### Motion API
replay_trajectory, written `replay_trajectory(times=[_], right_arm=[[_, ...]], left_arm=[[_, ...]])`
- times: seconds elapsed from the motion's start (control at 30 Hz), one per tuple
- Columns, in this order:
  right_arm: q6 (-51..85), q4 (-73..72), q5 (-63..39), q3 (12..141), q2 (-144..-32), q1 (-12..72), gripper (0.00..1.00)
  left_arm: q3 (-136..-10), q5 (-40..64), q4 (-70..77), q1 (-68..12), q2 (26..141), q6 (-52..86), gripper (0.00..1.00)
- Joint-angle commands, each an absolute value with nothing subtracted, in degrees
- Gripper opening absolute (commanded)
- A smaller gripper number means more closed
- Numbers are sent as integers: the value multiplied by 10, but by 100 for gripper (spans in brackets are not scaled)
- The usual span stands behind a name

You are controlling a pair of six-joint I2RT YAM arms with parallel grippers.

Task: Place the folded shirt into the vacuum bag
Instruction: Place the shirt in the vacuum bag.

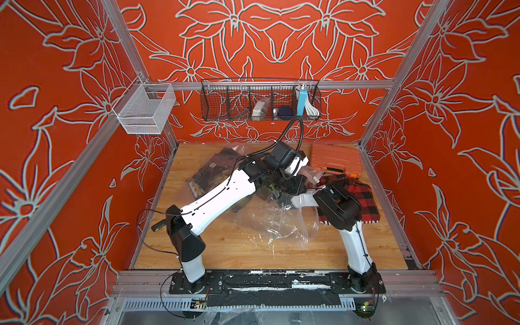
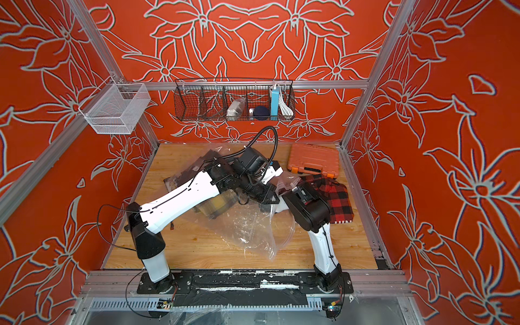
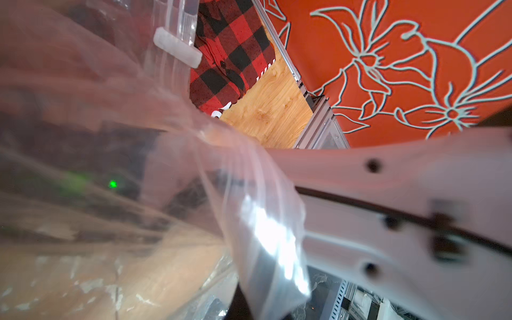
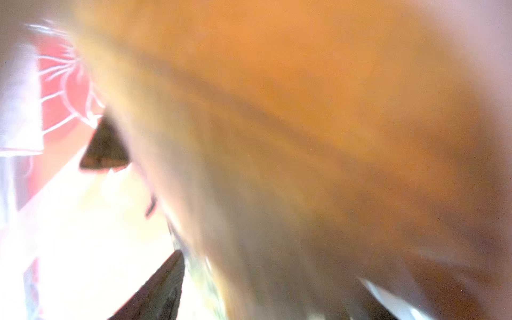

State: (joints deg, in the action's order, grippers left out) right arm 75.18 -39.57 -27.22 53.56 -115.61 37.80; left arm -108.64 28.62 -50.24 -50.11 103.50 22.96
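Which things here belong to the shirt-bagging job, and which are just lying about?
Job: vacuum bag, red-and-black plaid shirt.
Lying about: orange tool case, black wire basket, white mesh basket.

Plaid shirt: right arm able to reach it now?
Probably yes: the plaid shirt lies uncovered on the table, partly under the right arm's elbow. The arm points toward the vacuum bag, so it must fold back first.
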Motion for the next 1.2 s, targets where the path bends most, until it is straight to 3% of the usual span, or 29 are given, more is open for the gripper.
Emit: replay_trajectory(times=[0.0,0.3,0.53,0.8,1.0,1.17], right_arm=[[760,-275,-221,485,-1096,389,78],[802,-346,-229,549,-1175,416,41],[801,-327,-209,648,-1219,438,26],[844,-370,-193,758,-1303,445,29],[846,-422,-196,646,-1233,439,49],[854,-467,-200,508,-1153,421,57]], left_arm=[[-1076,298,-454,-495,1010,221,0],[-1070,315,-431,-510,1010,236,0],[-1070,328,-421,-516,1017,240,0],[-1059,322,-426,-521,1016,232,0],[-1006,316,-419,-491,978,226,0],[-964,313,-416,-459,940,212,0]])
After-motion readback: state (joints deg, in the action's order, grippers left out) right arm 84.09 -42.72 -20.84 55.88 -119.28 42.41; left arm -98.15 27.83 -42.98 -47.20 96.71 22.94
